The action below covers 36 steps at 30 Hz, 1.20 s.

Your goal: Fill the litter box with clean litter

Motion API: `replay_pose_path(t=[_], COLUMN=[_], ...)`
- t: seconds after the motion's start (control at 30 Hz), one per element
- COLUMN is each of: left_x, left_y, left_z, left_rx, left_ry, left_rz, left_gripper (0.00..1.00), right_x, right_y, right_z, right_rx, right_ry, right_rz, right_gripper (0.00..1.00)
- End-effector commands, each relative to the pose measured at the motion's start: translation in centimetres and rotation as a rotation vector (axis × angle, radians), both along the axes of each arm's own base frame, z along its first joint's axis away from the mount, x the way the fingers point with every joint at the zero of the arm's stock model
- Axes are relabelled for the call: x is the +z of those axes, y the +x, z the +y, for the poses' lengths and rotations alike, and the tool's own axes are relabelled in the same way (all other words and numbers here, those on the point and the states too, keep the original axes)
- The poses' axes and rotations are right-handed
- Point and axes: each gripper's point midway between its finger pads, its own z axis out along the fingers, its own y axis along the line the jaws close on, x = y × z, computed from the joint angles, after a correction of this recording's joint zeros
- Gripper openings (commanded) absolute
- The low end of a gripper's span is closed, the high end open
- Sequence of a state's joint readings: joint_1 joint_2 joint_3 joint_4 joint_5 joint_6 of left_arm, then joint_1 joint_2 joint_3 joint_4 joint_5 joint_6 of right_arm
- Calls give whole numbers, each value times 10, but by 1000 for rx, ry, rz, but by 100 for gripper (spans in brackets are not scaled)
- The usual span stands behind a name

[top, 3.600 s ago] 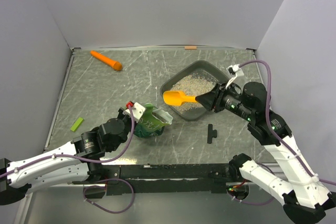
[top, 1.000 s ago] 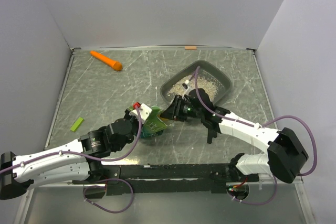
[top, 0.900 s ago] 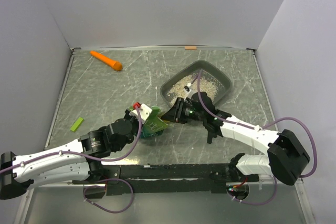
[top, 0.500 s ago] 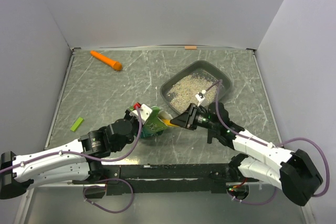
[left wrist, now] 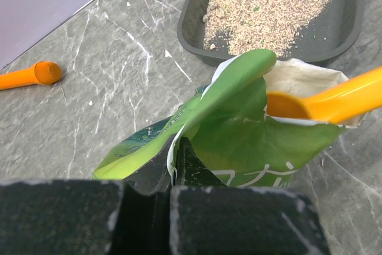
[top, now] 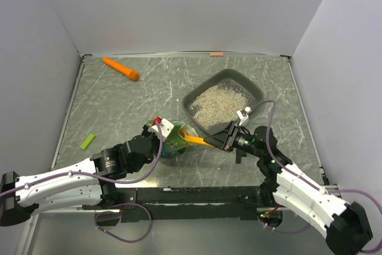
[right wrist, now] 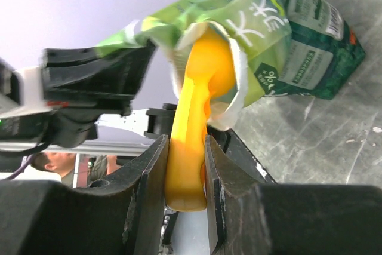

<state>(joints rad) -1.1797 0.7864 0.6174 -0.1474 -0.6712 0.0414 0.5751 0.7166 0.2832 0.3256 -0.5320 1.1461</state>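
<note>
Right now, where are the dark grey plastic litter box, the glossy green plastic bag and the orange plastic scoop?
dark grey plastic litter box [top: 253,86]: top view, right inner wall.
glossy green plastic bag [left wrist: 239,138]: left wrist view, front face.
orange plastic scoop [right wrist: 190,117]: right wrist view, handle.

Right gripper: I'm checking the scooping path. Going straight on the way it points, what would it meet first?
The green bag: the orange scoop held by the right gripper has its bowl in the bag's open mouth, so the bag's inside comes first. The left gripper, pinching its edge, seems just beyond.
</note>
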Motion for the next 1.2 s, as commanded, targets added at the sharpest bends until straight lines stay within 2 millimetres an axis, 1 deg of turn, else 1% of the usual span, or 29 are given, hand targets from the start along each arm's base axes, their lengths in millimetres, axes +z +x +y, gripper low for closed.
replay_pose_path(t=[0.0, 0.07, 0.1, 0.17, 0.2, 0.3, 0.47, 0.63, 0.7, 0.73, 0.77, 0.8, 0.83, 0.87, 1.03, 1.17], left_x=[-5, -7, -6, -7, -6, -5, -2, -6, -8, -9, -10, -11, -11, -12, -18, -29], left_y=[0, -1, -2, -4, -4, -6, -10, -12, -13, -13, -13, -13, -13, -12, -11, -13], left_z=[-1, -5, -7, -10, -11, -12, -17, -20, -21, -22, -23, -23, -23, -23, -24, -33], left_rx=[2, -16, -22, -35, -35, -48, -77, -85, -88, -90, -90, -91, -86, -85, -69, -90], left_ry=[20, 14, 8, 4, -1, -8, -25, -6, -2, 2, 4, 7, 10, 15, 43, 81], left_rz=[5, 13, 13, 15, 13, 7, -8, -9, -8, -7, -7, -7, -7, -7, -10, 9], left_gripper=[1, 1, 1, 1, 1, 1, 1, 1, 1, 1, 1, 1, 1, 1, 1, 1], right_x=[14, 16, 11, 11, 5, 0, -13, -13, -17, -15, -21, -24, -21, -29, -26, -20], right_y=[-12, -13, -13, -15, -15, -17, -21, -22, -23, -22, -23, -24, -24, -25, -29, -31], right_z=[-11, -17, -20, -24, -27, -35, -45, -56, -59, -61, -63, -64, -66, -68, -72, -68], right_rx=[17, -3, -11, -23, -35, -58, -107, -180, -205, -225, -236, -244, -259, -271, -290, -259], right_ry=[30, 31, 21, 22, 10, 4, -5, 14, 19, 30, 20, 23, 42, 35, 97, 110], right_rz=[-27, -39, -22, -28, -9, -12, 42, 74, 109, 107, 138, 150, 149, 178, 177, 158], right_gripper=[0, 0, 0, 0, 0, 0, 0, 0, 0, 0, 0, 0, 0, 0, 0, 0])
